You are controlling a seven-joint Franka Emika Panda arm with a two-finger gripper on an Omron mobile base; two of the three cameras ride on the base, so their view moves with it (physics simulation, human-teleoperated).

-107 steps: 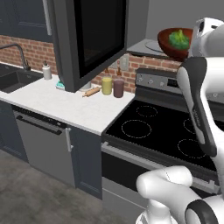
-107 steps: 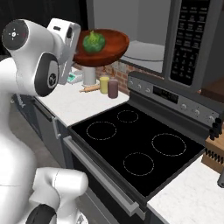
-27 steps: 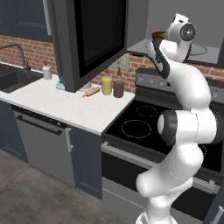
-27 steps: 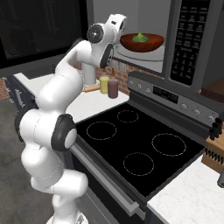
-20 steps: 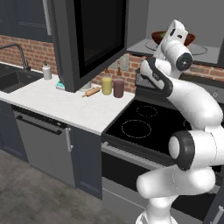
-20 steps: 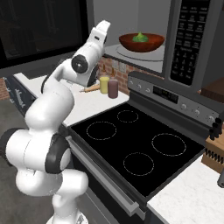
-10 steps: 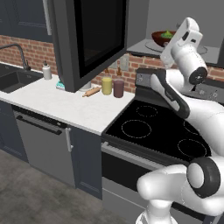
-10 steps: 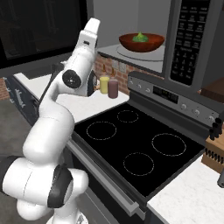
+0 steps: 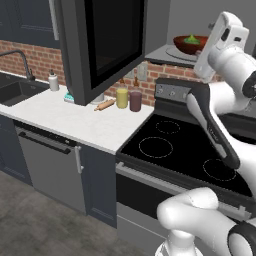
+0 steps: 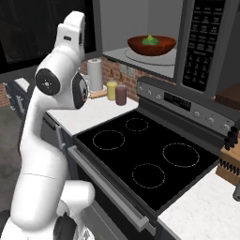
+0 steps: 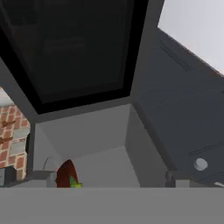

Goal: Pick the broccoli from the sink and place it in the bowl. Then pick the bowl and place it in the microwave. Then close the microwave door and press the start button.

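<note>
Now we see the bowl [image 10: 152, 45] sitting on the round turntable inside the microwave [image 10: 201, 42], with the broccoli [image 10: 150, 39] lying in it. Our microwave door [image 9: 102, 45] stands swung wide over the counter [image 9: 80, 122]. We cannot make out the fingers themselves, but our jaws are spread wide and grasp nothing.

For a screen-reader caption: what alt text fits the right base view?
A reddish-brown bowl holding green broccoli sits inside the open microwave above a black stove. The white robot arm stands at left, clear of the bowl.
</note>
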